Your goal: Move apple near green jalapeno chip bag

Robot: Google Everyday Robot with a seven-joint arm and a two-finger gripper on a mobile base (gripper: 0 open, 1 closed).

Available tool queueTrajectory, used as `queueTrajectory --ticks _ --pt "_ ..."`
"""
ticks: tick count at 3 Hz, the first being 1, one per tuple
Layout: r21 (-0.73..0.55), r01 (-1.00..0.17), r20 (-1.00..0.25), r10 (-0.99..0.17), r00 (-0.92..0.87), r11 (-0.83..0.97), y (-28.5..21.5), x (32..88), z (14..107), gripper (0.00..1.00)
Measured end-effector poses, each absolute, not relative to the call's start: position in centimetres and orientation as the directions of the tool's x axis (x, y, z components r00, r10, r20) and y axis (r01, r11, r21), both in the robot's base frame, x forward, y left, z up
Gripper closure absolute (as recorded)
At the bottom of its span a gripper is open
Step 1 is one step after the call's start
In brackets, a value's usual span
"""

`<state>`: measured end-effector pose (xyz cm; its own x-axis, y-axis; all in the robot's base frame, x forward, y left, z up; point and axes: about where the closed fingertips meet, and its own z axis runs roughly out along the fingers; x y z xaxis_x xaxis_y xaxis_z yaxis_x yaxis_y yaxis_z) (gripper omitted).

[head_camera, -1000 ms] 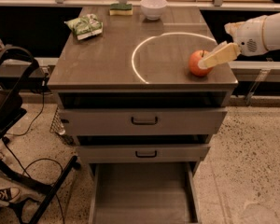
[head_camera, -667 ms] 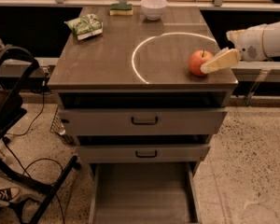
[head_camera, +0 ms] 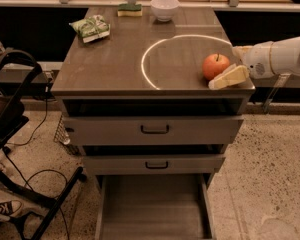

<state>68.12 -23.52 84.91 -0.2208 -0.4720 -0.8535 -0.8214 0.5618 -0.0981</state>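
Observation:
The red-orange apple (head_camera: 215, 65) sits on the right side of the brown cabinet top (head_camera: 115, 59), near its front right corner. My gripper (head_camera: 226, 69) reaches in from the right at the apple's level. Its near cream finger (head_camera: 230, 77) lies low just in front of and right of the apple, and the far finger shows behind it, so the gripper is open around the apple's right side. The green jalapeno chip bag (head_camera: 91, 27) lies flat at the far left of the top, well away from the apple.
A white bowl (head_camera: 164, 8) and a green-topped yellow sponge (head_camera: 129, 9) stand at the back edge. A white ring (head_camera: 146, 64) is marked on the top. The bottom drawer (head_camera: 152, 209) is pulled open. A black stand and cables (head_camera: 15, 134) are at the left.
The near finger has dropped from across the apple's face to low in front of it. The arm has moved down. The apple has barely moved.

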Motion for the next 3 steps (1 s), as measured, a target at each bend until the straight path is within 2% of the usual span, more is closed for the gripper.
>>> queueTrajectory --ticks 1,3 --pt "-0.093 -0.835 -0.857 -0.471 -0.21 0.542 -22.6 68.1 84.4 0.0" --pt "-0.15 -0.853 -0.859 -0.494 -0.139 0.5 -19.4 68.9 88.7 0.47"
